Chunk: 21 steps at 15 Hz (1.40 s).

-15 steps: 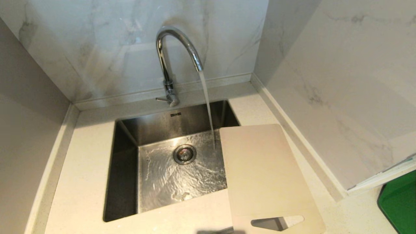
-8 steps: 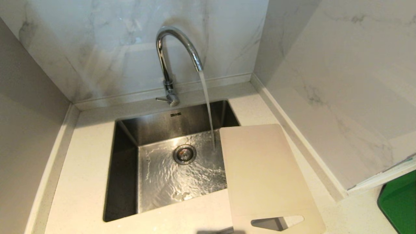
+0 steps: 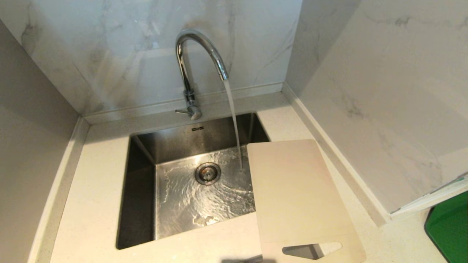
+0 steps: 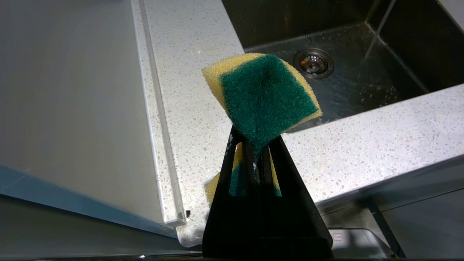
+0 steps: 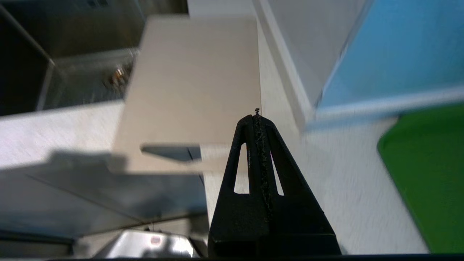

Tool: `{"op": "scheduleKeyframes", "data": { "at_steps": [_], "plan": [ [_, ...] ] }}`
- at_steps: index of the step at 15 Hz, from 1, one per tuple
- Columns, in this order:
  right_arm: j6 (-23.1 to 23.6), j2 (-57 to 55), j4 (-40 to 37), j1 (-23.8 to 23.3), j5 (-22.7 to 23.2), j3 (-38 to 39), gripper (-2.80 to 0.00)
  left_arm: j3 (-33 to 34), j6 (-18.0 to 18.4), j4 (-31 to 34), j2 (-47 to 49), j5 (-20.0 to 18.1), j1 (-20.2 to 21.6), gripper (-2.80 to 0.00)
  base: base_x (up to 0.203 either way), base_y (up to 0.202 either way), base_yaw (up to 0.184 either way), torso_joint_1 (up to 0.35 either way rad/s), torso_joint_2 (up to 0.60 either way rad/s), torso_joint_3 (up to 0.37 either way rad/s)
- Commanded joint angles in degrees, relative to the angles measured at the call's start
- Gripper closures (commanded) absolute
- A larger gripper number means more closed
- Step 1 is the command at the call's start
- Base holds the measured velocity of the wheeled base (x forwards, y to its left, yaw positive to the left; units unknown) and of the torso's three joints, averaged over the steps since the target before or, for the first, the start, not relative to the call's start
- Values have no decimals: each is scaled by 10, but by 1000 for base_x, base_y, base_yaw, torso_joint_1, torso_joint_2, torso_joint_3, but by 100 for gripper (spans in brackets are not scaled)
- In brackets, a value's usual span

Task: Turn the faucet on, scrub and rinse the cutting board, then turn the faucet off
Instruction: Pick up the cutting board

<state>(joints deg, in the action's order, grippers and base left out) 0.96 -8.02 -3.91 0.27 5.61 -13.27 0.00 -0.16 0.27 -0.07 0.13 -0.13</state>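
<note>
Left gripper (image 4: 255,145): clamped on a green-and-yellow sponge (image 4: 262,96), held out over the near counter (image 4: 188,72) beside the sink (image 4: 395,54); it does not show in the head view.
Right gripper (image 5: 257,116): fingers pressed together on nothing, held well above the counter's near edge, pointing toward the board's handle end without touching it.
Faucet (image 3: 199,54): on; a stream falls from the spout into the sink basin (image 3: 140,190), landing just beside the board's far-left corner, and the basin floor is rippling with water.
Board (image 3: 299,197): flat on the counter right of the sink, its left edge overhanging the basin and its cutout end jutting past the counter's front. Its face looks dry and no water reaches it.
Done: the tap is open and the sponge is in hand.
Left to do: by my reading, almost everything else. The board must be gripped and brought under the stream, scrubbed, rinsed, and the lever (image 3: 181,111) then closed.
Likely step in hand: the empty right gripper seems placed to take the board by its handle end, for which it would first have to open.
</note>
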Motion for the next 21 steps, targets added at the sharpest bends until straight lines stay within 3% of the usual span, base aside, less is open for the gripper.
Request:
{"op": "scheduleKeyframes", "data": {
  "at_steps": [1, 3, 7, 10, 12, 16, 21],
  "plan": [
    [0, -108, -11, 1, 13, -145, 0, 2, 0, 0, 0, 0, 0, 0, 0, 0, 0, 0, 0, 0],
    [14, -181, -42, 1, 25, -293, 0, 2, 0, 0, 0, 0, 0, 0, 0, 0, 0, 0, 0, 0],
    [51, -344, -193, 2, 69, -641, 0, 2, 0, 0, 0, 0, 0, 0, 0, 0, 0, 0, 0, 0],
    [82, -479, -307, 2, 92, -842, 0, 2, 0, 0, 0, 0, 0, 0, 0, 0, 0, 0, 0, 0],
    [100, -562, -383, 2, 115, -932, 0, 2, 0, 0, 0, 0, 0, 0, 0, 0, 0, 0, 0, 0],
    [137, -680, -527, 35, 170, -995, 0, 2, 0, 0, 0, 0, 0, 0, 0, 0, 0, 0, 0, 0],
    [161, -759, -660, 113, 162, -990, 0, 2, 0, 0, 0, 0, 0, 0, 0, 0, 0, 0, 0, 0]
  ]
}}
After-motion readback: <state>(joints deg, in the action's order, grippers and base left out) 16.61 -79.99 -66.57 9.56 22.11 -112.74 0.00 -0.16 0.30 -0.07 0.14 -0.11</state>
